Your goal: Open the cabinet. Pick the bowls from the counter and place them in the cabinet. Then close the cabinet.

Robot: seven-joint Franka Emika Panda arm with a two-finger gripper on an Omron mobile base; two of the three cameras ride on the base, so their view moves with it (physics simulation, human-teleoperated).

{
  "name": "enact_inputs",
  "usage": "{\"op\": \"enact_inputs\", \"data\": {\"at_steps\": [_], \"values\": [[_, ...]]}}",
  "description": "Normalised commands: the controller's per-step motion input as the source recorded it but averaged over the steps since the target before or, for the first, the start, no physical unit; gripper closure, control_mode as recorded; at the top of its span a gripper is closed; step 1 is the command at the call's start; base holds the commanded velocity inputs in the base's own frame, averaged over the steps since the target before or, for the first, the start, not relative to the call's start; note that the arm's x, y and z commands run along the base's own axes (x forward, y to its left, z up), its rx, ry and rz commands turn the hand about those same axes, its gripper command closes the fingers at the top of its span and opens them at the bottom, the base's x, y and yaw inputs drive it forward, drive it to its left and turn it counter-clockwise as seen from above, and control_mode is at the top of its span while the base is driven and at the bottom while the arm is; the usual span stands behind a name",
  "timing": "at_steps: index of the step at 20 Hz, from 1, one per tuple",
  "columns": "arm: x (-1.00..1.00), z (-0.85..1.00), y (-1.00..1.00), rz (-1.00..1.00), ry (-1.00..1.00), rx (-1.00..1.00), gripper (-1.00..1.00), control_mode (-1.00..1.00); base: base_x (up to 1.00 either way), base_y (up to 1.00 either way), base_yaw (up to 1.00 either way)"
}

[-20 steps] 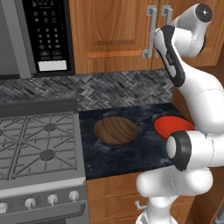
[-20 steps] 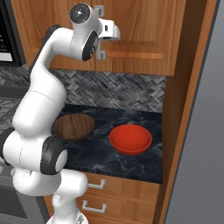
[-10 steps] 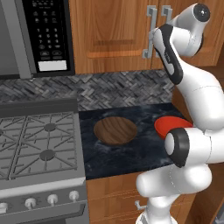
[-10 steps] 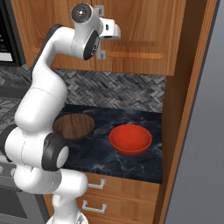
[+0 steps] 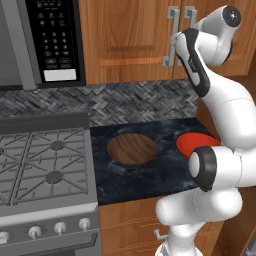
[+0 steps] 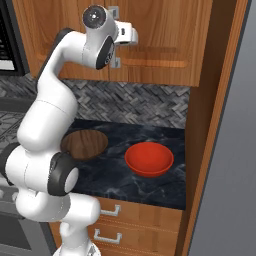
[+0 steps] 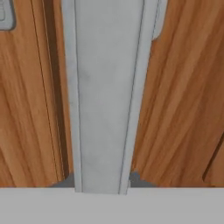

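Gripper (image 7: 101,186) sits clamped on the grey bar handle (image 7: 105,92) of the cabinet (image 5: 130,40), its two dark fingertips (image 7: 135,179) pressed against either side of the bar at the bottom of the hand view, so there is no gap left between jaws and metal. In the left base view the white arm (image 5: 220,110) climbs from the lower right and bends back toward the upper right of the frame, where the paired handles (image 5: 173,35) stand on the cabinet doors. Both doors look flush and closed. In the right base view the hand (image 6: 125,35) is at the upper left, right up against the door front.

Lower down, the dark marbled surface (image 5: 145,175) carries both bowls. The wooden bowl (image 5: 132,149) lies near the middle of the left base view, just right of the gas stove (image 5: 45,165). The red bowl (image 6: 149,159) sits in the centre of the right base view, well apart from the wooden bowl (image 6: 85,144) on its left; in the left base view it (image 5: 192,144) is partly hidden behind the arm. The black microwave (image 5: 50,40) hangs at the upper left, beside the cabinet. Drawers (image 6: 130,220) with small handles run under the surface in the lower part of the right base view.
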Motion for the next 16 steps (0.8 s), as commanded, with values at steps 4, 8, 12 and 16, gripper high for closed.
{"op": "enact_inputs", "data": {"at_steps": [4, 8, 12, 16], "values": [[-0.17, 0.07, -0.96, 0.00, -0.03, 0.01, 1.00, -1.00, 0.00, 0.00, 0.00], [-0.45, 0.21, -1.00, 0.00, -0.13, 0.00, 1.00, -1.00, 0.00, 0.00, 0.00], [-0.60, 0.19, -1.00, -0.02, -0.18, 0.00, 1.00, -1.00, 0.00, 0.00, 0.00], [-0.90, 0.13, -1.00, -0.08, -0.28, 0.00, 1.00, -1.00, 0.00, 0.00, 0.00]]}}
